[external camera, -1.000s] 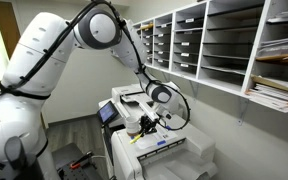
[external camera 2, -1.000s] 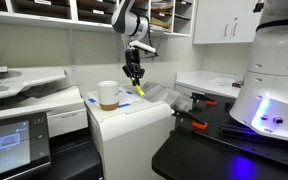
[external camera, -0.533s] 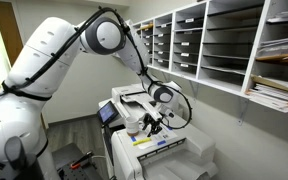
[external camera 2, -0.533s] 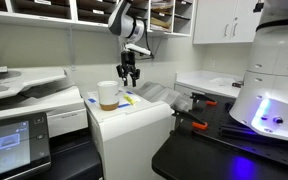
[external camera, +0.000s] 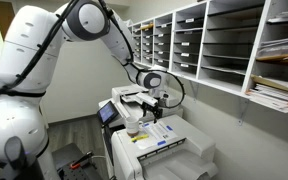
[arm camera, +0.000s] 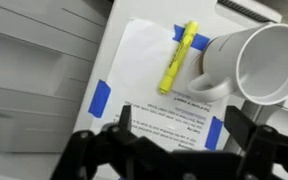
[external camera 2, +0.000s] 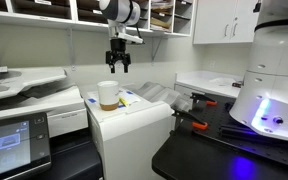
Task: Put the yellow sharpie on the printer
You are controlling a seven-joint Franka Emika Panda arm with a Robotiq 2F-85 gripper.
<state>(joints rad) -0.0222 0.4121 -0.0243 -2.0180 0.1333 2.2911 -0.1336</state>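
Observation:
The yellow sharpie (arm camera: pixel 178 58) lies flat on a white sheet (arm camera: pixel 144 70) taped to the top of the printer (external camera 2: pixel 134 128), just beside a white ceramic cup (arm camera: pixel 249 62). In an exterior view the sharpie (external camera 2: pixel 127 99) shows as a small yellow streak beside the cup (external camera 2: pixel 107 95). My gripper (arm camera: pixel 182 125) hangs above the sheet, open and empty, with its two dark fingers spread wide. It stands well above the cup and sharpie in one exterior view.
A large copier (external camera 2: pixel 24 90) with a touchscreen (external camera 2: pixel 14 142) stands next to the printer (external camera: pixel 169 150). Wall shelves of paper slots (external camera: pixel 214 45) run behind. A dark table (external camera 2: pixel 199 150) with tools and the robot base (external camera 2: pixel 274 85) lie on the printer's other side. Blue tape (arm camera: pixel 100 97) holds the sheet.
The gripper went from shut on the sharpie to open, leaving the sharpie on the printer beside the cup. It then rose up and away from it.

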